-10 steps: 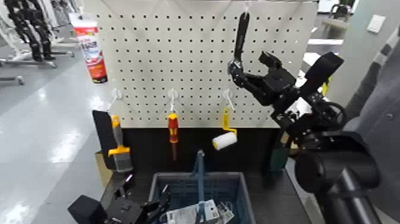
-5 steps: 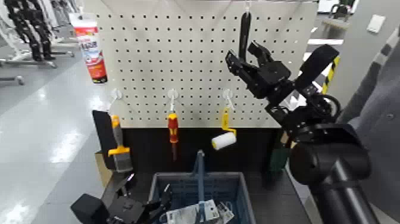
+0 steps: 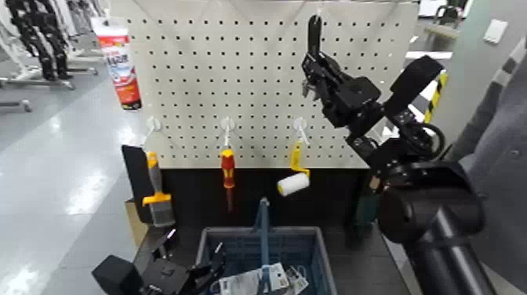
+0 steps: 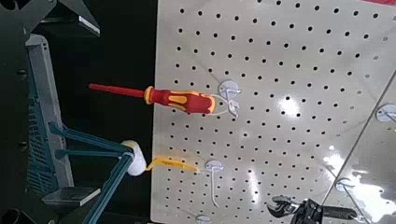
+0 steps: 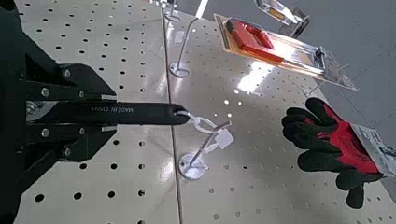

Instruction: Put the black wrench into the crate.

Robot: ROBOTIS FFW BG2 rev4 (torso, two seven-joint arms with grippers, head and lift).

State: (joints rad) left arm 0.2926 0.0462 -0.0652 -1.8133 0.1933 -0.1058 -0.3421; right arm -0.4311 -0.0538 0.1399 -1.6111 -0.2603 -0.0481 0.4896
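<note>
The black wrench hangs from a hook at the top of the white pegboard, on its right side. My right gripper is raised to it and shut on its lower part. In the right wrist view the slim black wrench runs between the two fingers of the right gripper, with its end loop on a wire hook. The blue-grey crate with an upright blue handle stands below; the crate also appears in the left wrist view. My left gripper rests low beside the crate.
Lower on the board hang a red-and-yellow screwdriver, a yellow-handled paint roller and a wide brush. A red-and-white tube hangs at upper left. White packets lie in the crate. Gloves hang near the wrench.
My right gripper has risen towards the board and its fingers have closed from wide open onto the wrench. The left arm has stayed where it was.
</note>
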